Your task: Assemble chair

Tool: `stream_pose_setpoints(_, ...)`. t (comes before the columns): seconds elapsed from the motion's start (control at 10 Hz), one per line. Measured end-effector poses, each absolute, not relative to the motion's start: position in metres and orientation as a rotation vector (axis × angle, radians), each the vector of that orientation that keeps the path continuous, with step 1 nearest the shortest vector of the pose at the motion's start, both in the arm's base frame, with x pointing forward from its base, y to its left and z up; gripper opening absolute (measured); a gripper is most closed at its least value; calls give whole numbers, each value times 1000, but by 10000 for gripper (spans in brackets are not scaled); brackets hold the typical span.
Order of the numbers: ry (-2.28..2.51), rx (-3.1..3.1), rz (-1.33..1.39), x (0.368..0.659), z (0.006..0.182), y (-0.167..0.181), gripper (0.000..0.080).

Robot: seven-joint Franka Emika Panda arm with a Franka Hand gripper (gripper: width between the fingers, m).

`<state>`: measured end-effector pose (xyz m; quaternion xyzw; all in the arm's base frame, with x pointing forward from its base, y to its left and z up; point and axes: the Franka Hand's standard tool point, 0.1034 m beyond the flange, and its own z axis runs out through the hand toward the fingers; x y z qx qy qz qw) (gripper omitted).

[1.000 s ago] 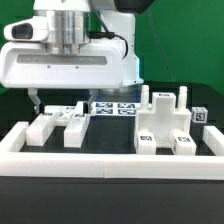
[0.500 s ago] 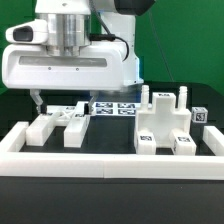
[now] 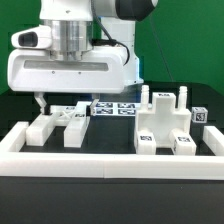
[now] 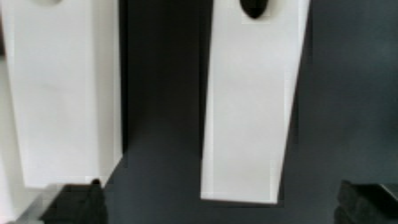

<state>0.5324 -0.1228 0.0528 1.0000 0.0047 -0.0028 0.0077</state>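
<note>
"Progress? Little, I'd say: chair pieces (image 3: pixel 56 126) lie loose by the counter's (image 3: pixel 110 150) edge at the exterior view's left, a bigger block (image 3: pixel 165 128) by the opposite edge."

"Hand (image 4: pixel 222 198) hangs spread wide above the loose ones, holding nothing. The joining looks mostly undone."

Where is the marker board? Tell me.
Exterior view: the marker board lies mid-frame at the back, between the low chair pieces on that view's left and the taller chair block on its right.
</note>
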Motion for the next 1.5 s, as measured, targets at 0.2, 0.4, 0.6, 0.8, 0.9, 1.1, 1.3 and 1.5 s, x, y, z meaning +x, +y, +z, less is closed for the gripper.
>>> stream_pose_setpoints(0.2,15,3126,-10,532,52,-123,649)
stream_pose_setpoints(0.4,-18,3138,-16,527,53,-121,649)
stream_pose_setpoints(0.6,-52,3158,-54,506,45,-111,649)
stream_pose_setpoints(0.8,-42,3163,-84,497,38,-106,649)
stream_pose_setpoints(0.9,-39,3159,-82,496,35,-105,649)
stream_pose_setpoints(1.1,-30,3153,-84,495,28,-104,649)
stream_pose_setpoints(1.3,-21,3138,-77,494,18,-105,649)
stream_pose_setpoints(1.5,-17,3136,-85,492,13,-103,649)
